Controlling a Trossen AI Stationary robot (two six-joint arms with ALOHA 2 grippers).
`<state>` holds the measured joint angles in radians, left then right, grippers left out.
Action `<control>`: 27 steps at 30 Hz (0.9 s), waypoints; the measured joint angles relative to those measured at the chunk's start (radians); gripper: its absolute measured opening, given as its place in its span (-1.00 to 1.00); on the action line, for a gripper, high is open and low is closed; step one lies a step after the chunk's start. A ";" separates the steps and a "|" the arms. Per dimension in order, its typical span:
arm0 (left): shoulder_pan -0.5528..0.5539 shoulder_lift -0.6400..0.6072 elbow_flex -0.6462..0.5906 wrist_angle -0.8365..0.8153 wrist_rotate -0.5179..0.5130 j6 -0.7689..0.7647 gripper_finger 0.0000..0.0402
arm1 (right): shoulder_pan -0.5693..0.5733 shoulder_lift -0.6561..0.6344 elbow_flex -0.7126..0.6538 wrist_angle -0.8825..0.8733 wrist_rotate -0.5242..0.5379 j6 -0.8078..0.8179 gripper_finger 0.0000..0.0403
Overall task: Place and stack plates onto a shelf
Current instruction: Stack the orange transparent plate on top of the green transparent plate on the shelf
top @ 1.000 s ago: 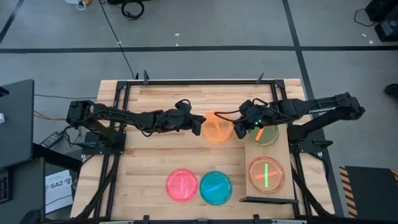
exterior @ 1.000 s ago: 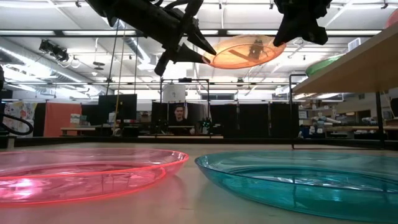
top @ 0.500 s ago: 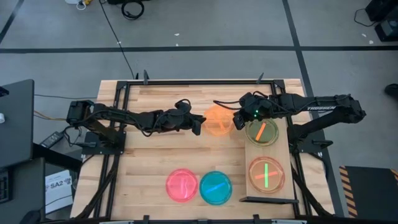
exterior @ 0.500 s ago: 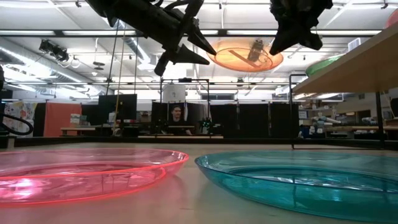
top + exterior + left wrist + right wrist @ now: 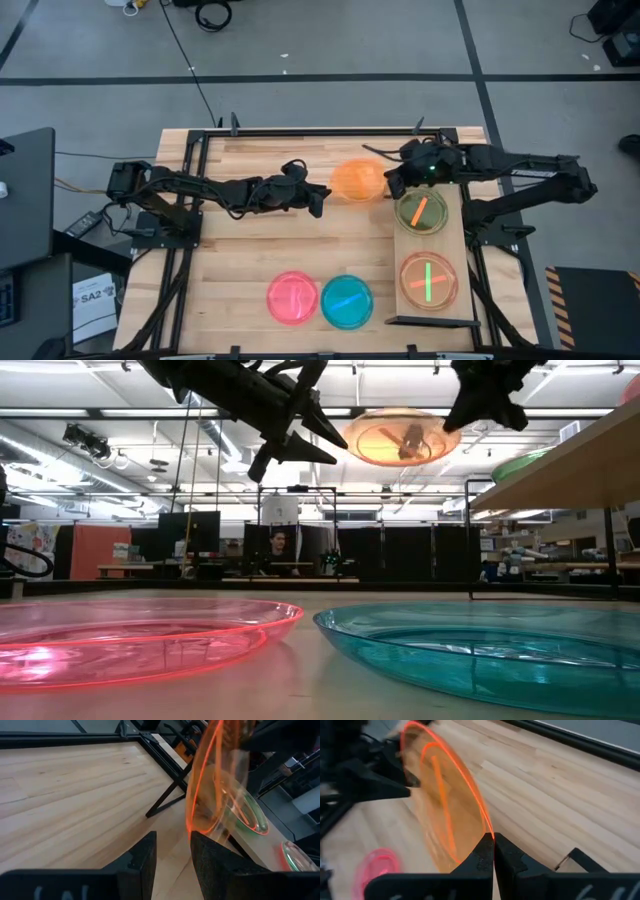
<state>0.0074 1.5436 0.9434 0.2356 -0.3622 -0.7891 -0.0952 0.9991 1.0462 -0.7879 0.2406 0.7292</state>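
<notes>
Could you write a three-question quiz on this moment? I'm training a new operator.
1. True or false: the right pincer is shut on the orange plate's rim.
2. Which plates lie on the table near its front edge?
A. pink and teal
B. two green
C. orange and pink
3. Fill in: the shelf carries ___ plate stacks.

Key:
1. True; the left pincer is open, just clear of the plate.
2. A: the pink plate and the teal plate.
3. Two.
</notes>
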 joint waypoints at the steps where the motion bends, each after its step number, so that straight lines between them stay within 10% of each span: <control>1: 0.000 0.000 0.000 0.000 0.000 0.000 -0.37 | 0.000 -0.016 0.000 -0.001 -0.011 0.000 -0.97; 18: 0.000 0.000 0.000 -0.002 0.000 0.000 -0.37 | 0.051 -0.181 0.001 -0.178 -0.531 0.121 -0.97; 27: 0.000 0.000 0.000 -0.002 0.000 0.000 -0.37 | 0.269 -0.182 0.000 -0.316 -0.557 0.250 -0.97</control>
<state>0.0074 1.5436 0.9434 0.2340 -0.3622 -0.7895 0.1742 0.8173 1.0466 -1.1040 -0.3164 0.9794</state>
